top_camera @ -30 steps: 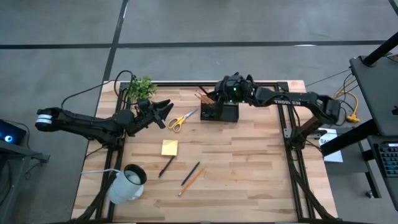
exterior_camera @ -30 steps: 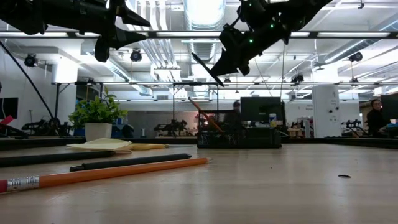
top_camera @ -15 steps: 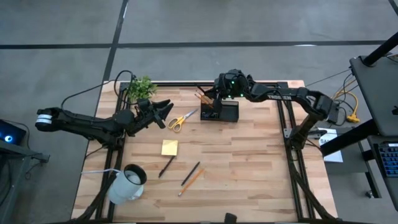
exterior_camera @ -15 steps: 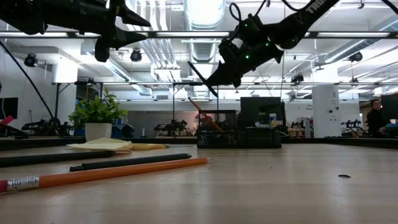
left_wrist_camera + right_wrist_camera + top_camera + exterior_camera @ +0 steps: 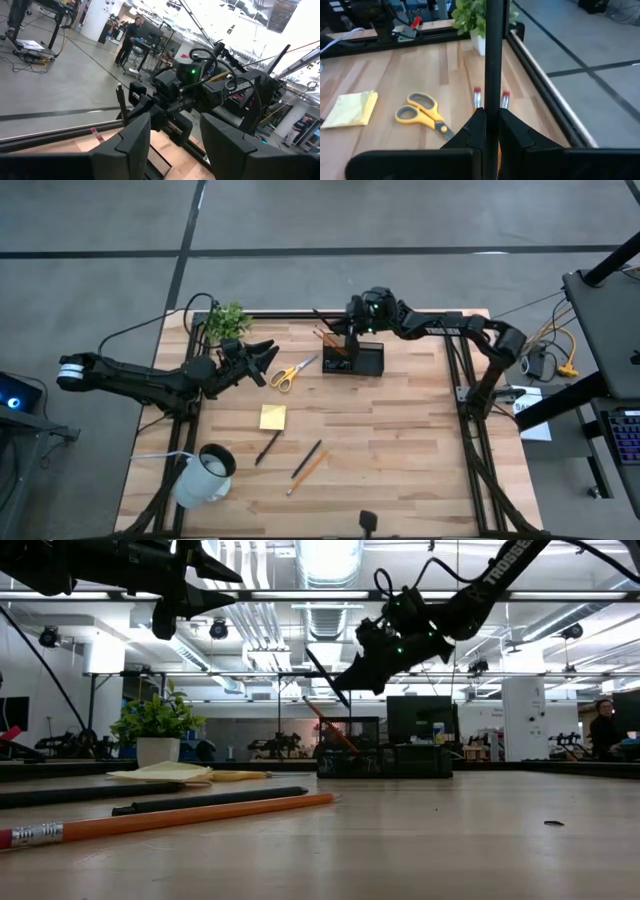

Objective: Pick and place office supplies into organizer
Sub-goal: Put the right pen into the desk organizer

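Pen (image 5: 493, 55), dark and slim, is clamped in the right gripper (image 5: 352, 323) above the organizer (image 5: 353, 359), long axis tilted, upper end leaning toward the plant (image 5: 227, 322). Left gripper (image 5: 262, 358) hovers open beside the scissors (image 5: 292, 371) over the wooden table (image 5: 400, 440); workshop room behind.

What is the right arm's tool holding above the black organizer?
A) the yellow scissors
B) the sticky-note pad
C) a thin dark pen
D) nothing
C: the right tool is shut on a thin dark pen that sticks out past its fingers, above the organizer, while the scissors and sticky-note pad lie on the table.
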You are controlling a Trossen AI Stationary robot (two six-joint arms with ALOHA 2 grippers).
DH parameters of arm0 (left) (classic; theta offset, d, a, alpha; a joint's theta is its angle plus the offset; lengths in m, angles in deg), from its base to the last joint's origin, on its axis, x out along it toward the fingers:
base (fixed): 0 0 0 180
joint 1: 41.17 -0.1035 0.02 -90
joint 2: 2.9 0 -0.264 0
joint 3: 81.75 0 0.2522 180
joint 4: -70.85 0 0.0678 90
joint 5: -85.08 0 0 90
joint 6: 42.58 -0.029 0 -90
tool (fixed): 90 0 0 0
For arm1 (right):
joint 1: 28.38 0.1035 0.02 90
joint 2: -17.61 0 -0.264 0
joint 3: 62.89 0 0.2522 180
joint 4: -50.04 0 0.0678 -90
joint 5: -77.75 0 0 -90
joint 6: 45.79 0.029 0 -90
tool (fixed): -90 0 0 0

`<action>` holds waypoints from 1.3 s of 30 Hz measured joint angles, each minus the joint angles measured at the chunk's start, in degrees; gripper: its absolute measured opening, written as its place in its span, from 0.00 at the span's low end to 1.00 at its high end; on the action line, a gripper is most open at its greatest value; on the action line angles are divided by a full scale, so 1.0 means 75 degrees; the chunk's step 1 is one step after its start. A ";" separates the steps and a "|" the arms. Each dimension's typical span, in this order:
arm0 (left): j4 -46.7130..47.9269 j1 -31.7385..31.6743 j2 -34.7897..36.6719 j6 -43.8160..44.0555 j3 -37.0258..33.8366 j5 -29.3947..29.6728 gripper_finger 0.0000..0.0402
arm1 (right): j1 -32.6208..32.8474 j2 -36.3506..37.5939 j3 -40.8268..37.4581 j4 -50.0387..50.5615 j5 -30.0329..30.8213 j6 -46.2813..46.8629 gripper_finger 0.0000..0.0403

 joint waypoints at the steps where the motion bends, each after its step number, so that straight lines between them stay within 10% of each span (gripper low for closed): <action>1: 0.0001 0.0000 0.0000 0.0000 0.0000 0.0000 0.39 | -0.0026 -0.0017 -0.0093 -0.0133 -0.0039 0.0026 0.06; 39: -0.0012 -0.0002 -0.0009 0.0032 0.0000 0.0000 0.39 | -0.0107 -0.0021 -0.0859 0.0031 0.0074 -0.0492 0.06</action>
